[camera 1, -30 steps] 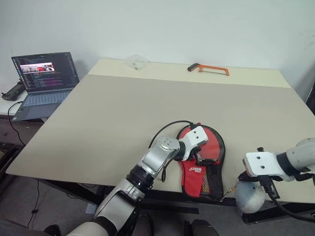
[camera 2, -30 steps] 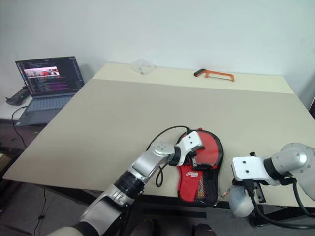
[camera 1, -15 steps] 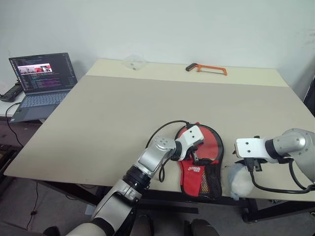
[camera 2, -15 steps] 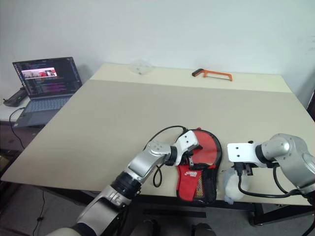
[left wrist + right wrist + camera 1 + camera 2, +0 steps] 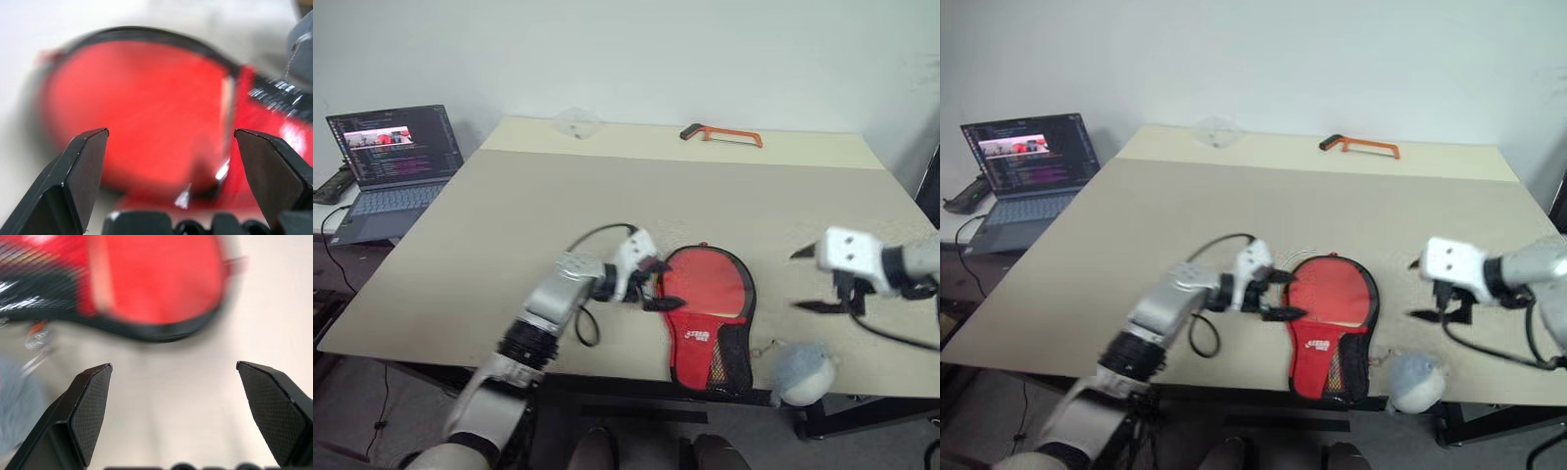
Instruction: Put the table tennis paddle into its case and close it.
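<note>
From the head views you've got the case (image 5: 710,318) lying flat near the table's (image 5: 607,196) front edge, red paddle (image 5: 705,284) face showing through its window. Your left gripper (image 5: 656,284) sits just left of it, fingers spread, holding nothing. Your right gripper (image 5: 808,279) is off to the right, also wide open and empty. The fluffy ball (image 5: 803,370) rests at the table edge below it.

Left wrist: fingers (image 5: 80,171) apart, red case (image 5: 146,107) straight ahead.

Right wrist: fingers (image 5: 88,406) apart, case (image 5: 146,279) beyond them, bare table between.
</note>
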You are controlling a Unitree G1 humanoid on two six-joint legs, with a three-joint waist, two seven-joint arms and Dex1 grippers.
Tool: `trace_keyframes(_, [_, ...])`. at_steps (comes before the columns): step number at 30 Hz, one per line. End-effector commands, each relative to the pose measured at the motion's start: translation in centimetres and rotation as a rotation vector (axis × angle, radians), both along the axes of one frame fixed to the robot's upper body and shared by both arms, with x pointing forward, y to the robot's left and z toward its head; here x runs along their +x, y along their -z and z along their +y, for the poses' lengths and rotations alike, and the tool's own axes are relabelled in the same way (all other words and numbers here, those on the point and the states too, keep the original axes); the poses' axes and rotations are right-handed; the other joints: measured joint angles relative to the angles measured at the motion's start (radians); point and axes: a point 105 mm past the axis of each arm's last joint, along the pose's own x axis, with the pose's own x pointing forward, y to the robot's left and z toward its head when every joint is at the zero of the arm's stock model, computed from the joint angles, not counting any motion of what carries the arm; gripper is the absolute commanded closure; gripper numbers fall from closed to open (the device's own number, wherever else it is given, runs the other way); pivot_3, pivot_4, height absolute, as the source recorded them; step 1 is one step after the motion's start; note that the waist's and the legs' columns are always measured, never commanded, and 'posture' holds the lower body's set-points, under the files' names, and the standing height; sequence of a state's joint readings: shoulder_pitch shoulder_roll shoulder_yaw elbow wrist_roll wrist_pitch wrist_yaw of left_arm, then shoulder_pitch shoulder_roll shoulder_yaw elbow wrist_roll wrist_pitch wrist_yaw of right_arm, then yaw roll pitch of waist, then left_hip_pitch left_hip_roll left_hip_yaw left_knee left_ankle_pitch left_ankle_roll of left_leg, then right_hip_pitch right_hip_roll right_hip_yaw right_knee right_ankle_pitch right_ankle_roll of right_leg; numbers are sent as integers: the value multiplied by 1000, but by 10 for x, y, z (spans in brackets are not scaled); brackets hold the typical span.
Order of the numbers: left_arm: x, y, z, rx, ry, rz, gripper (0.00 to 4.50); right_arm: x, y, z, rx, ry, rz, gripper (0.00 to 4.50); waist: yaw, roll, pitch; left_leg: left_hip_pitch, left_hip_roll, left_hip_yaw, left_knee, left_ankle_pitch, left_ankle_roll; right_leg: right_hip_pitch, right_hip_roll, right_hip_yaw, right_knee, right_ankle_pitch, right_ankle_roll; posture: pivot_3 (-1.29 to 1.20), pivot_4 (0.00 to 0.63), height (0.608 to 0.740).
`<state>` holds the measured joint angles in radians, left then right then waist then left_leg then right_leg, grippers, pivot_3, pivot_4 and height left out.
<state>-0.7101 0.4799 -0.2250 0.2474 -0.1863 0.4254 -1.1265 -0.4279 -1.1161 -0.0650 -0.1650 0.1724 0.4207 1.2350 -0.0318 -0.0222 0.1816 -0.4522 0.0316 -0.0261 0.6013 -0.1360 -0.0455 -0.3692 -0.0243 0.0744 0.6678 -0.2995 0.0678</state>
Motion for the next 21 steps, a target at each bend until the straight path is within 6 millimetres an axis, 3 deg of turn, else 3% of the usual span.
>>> trace_keyframes(1, [1, -32, 44, -12, -20, -74, 0, -12, -39, -6, 152, 35, -69, 20, 0, 0, 0, 0, 0, 0, -1, 0, 0, 0, 0, 0, -1, 0, 0, 0, 150, 740])
trace_keyframes(4, [-12, -47, 78, 14, -29, -85, 0, -34, -52, -5, 279, 25, -33, 20, 1, 0, 0, -1, 0, 0, -6, 0, 0, -1, -1, 0, -2, 0, 0, 0, 150, 740])
trace_keyframes(6, [-27, -55, 95, 21, -10, -71, 0, -47, -51, -7, 310, 33, 6, 20, 2, 0, 0, -1, 0, 0, -9, 0, 0, -1, -1, -2, -2, -1, -2, 0, 150, 740])
trace_keyframes(9, [-60, -62, 131, 65, 3, -2, 0, -74, -33, -21, 301, 92, 118, 20, 3, 0, 0, -1, 1, -1, -10, -1, -1, -2, 0, -3, -1, -4, -4, 0, 150, 740])
trace_keyframes(12, [-70, -65, 161, 75, -82, 24, 0, -92, -17, -23, 285, 123, 201, 20, 2, -1, 0, 0, 1, -1, -10, -2, -2, -3, 0, -3, 3, -7, -5, 0, 150, 740])
trace_keyframes(14, [-78, -57, 181, 116, -144, 45, 0, -101, -3, -26, 294, 147, 246, 20, 2, -1, 0, 1, 1, -1, -8, -2, -2, -3, -1, -4, 9, -14, -3, 0, 150, 740])
trace_keyframes(15, [-81, -51, 189, 139, -172, 59, 0, -104, 4, -27, 294, 161, 260, 20, 1, -1, 0, 3, 2, 0, -8, -2, -2, -3, -1, -4, 10, -18, -9, 0, 150, 740])
trace_keyframes(17, [-86, -39, 195, 182, -194, 78, 0, -107, 10, -24, 292, 158, 281, 20, 0, -2, 1, 9, 5, 3, -8, -2, -3, -2, -2, -3, 11, -18, -10, 0, 150, 740])
trace_keyframes(21, [-87, -30, 183, 159, -191, 80, 0, -106, 14, -16, 288, 140, 293, 20, 1, -5, 2, 14, 15, 10, -8, -6, -9, -1, -14, -6, 11, -17, -11, 0, 150, 740])
